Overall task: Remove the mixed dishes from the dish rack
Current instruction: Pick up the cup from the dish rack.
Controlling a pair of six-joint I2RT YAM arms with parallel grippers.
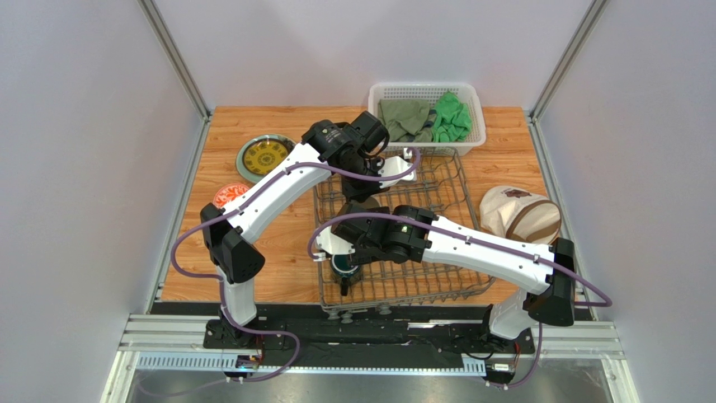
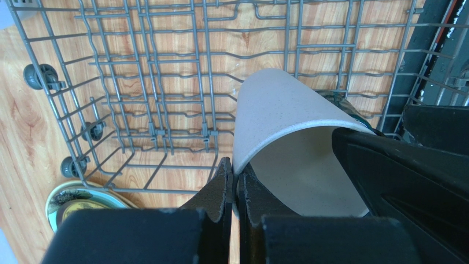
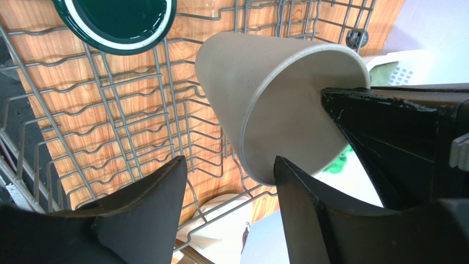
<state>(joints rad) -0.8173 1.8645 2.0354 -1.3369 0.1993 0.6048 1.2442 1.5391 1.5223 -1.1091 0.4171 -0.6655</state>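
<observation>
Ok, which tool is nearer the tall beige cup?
Left. The left tool is shut on the rim of the tall beige cup; the right tool is open close beside it.

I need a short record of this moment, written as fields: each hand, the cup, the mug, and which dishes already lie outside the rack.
left hand: shut on the rim of the tall beige cup, held over the dish rack
right hand: open, jaws apart beside the cup, not gripping it
dark teal mug: inside the rack, by its near left corner
outside the rack: yellow-and-green plate and small red-and-white bowl, both on the table to the rack's left
</observation>
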